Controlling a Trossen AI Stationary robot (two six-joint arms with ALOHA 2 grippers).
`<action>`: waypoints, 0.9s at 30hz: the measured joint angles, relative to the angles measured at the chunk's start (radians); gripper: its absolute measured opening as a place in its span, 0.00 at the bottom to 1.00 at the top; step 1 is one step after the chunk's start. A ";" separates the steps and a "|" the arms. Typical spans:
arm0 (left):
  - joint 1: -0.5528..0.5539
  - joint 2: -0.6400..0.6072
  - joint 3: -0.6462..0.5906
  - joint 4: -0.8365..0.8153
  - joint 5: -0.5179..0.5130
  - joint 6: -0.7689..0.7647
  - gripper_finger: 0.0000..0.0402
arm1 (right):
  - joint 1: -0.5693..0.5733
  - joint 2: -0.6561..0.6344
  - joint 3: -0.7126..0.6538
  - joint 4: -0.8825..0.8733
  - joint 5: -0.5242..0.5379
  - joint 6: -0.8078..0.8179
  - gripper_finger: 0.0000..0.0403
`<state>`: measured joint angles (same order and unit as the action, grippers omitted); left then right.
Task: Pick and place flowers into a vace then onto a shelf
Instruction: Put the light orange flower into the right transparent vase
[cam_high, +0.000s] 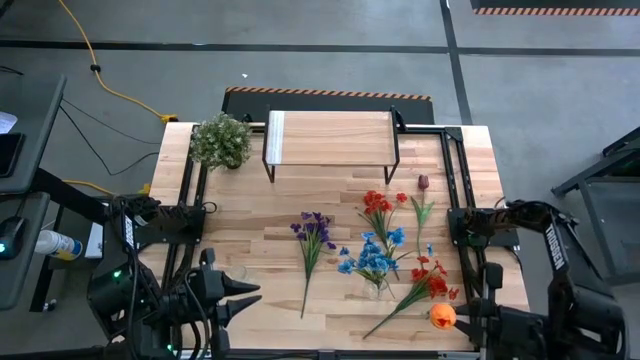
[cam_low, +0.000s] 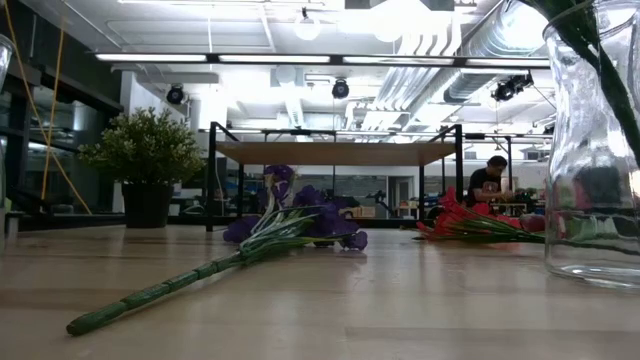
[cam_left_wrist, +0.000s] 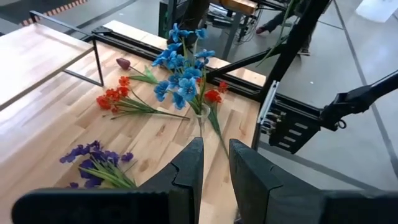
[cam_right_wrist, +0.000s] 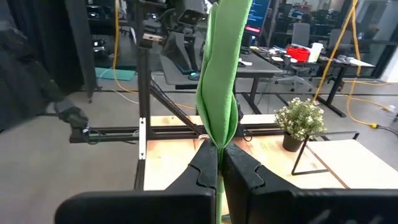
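My right gripper (cam_high: 463, 318) hovers at the table's near right corner, shut on an orange tulip (cam_high: 441, 317). My left gripper (cam_high: 250, 295) waits at the near left, fingers slightly apart (cam_left_wrist: 216, 180), nothing between them. A glass vase (cam_low: 595, 150) stands near the front edge with blue flowers (cam_high: 372, 255) in it. Purple flowers (cam_high: 314, 235), two red bunches (cam_high: 378, 205) (cam_high: 430, 280) and a dark red tulip (cam_high: 423, 183) lie flat on the table. The shelf (cam_high: 330, 138) stands at the far middle. My right gripper pinches the tulip's green stem and leaf (cam_right_wrist: 217, 134) between its two fingers. The fingers reach out about level, toward the table's left. The leaf runs on past the fingertips and the orange bloom sits just beyond them, clear of the table.
A bushy potted plant (cam_high: 222, 140) stands left of the shelf at the far left. Black frame rails (cam_high: 455, 190) run along both table sides. A person (cam_low: 488, 180) sits in the room beyond the table. Bare wood lies between my left gripper and the purple flowers.
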<state>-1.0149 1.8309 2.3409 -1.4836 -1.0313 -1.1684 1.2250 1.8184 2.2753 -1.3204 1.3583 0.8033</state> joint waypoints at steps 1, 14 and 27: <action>0.000 0.000 0.000 -0.011 0.000 -0.009 0.28 | -0.006 0.005 0.000 -0.002 -0.002 0.001 0.00; 0.000 0.000 -0.001 -0.088 0.000 -0.062 0.28 | -0.093 0.086 0.000 -0.029 -0.030 0.044 0.00; 0.000 0.000 -0.001 -0.088 0.016 -0.033 0.28 | -0.121 0.113 0.000 -0.068 -0.090 0.106 0.00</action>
<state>-1.0149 1.8309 2.3402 -1.5711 -1.0153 -1.2011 1.1045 1.9316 2.2753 -1.3887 1.2681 0.9090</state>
